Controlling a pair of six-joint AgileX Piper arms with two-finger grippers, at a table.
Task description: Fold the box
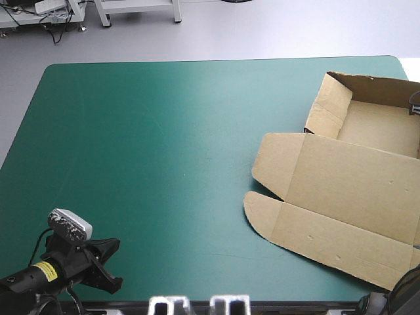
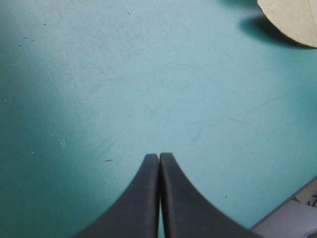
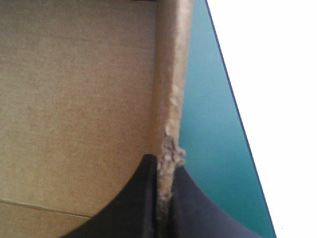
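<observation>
Left wrist view: the left gripper (image 2: 159,157) has its black fingers pressed together in one pointed arch, holding nothing, low over the teal-green cover (image 2: 99,89). A rounded flap (image 2: 292,20) of the box lies ahead and to one side, well apart.
Cover: flat and matte, marked with fine scratches. A wide stretch of it lies between the left gripper and the board.
Box: the brown box (image 1: 328,177) sits at the table's right side. Its tray (image 1: 384,128) is toward the far right corner with the far and left walls raised, and the lid (image 1: 367,203) lies flat toward the near edge.
Right wrist view: the right gripper (image 3: 166,161) is all but closed on the tray's outer wall (image 3: 171,74). The board is pinched edge-on between the fingers and frayed at their tips.
Table's edge (image 3: 233,114): it runs just beside the held wall, with only a narrow strip of cover between.
Risk, tearing: the frayed board looks weakened, so a hard pull or twist could rip or crease it.
Risk, sliding: nothing pins the lid, so dragging the wall outward could carry the tray over the edge.
Risk, slipping: worn board may slide out from the fingers.
Room: there is ample space on the box's left and little on its right.
</observation>
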